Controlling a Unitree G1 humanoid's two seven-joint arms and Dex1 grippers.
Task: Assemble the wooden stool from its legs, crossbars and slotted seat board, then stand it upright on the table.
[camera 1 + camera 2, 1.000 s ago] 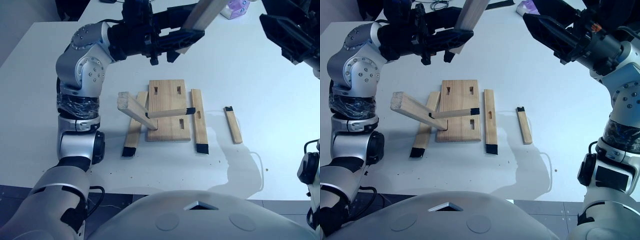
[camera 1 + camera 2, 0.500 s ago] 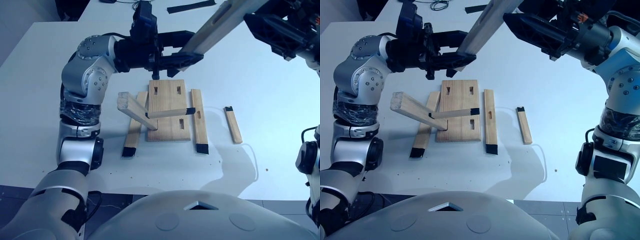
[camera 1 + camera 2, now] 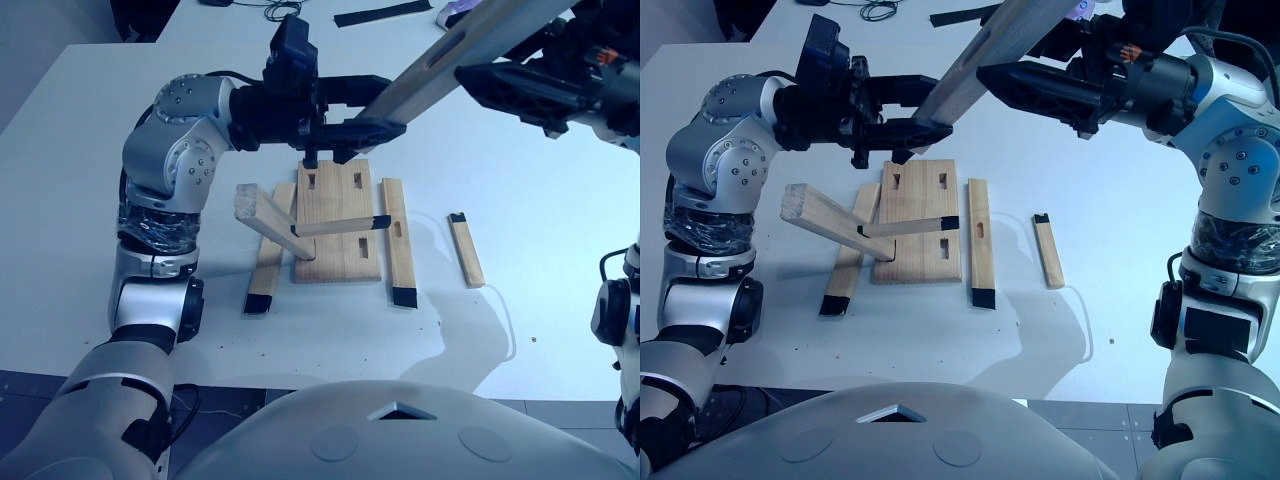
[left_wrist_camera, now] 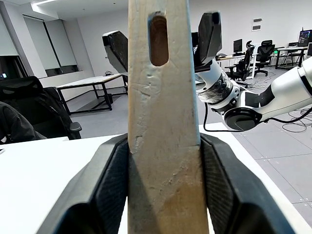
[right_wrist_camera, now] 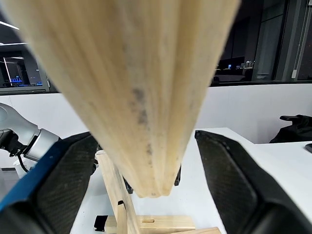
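Note:
A long wooden leg (image 3: pixel 440 55) with a slot near its upper part slants up over the table. My left gripper (image 4: pixel 163 195) is shut on its lower end, above the far edge of the seat board (image 3: pixel 338 250). My right gripper (image 4: pixel 163 44) is open, one finger on each side of the leg higher up, with gaps showing. On the board, a second leg (image 3: pixel 262 212) stands tilted in a slot, joined to a crossbar (image 3: pixel 345 225). Flat on the table lie one leg (image 3: pixel 268 262) left of the board, another (image 3: pixel 398 245) right of it, and a short crossbar (image 3: pixel 466 252).
The white table (image 3: pixel 560 200) has free room to the right and front of the parts. A black strip (image 3: pixel 385 12) lies at the far edge. The tilted leg sticks up toward my left arm.
My right gripper has come in from the right and now brackets the raised leg's upper part. My left gripper has sunk a little toward the board, and the leg leans more to the right.

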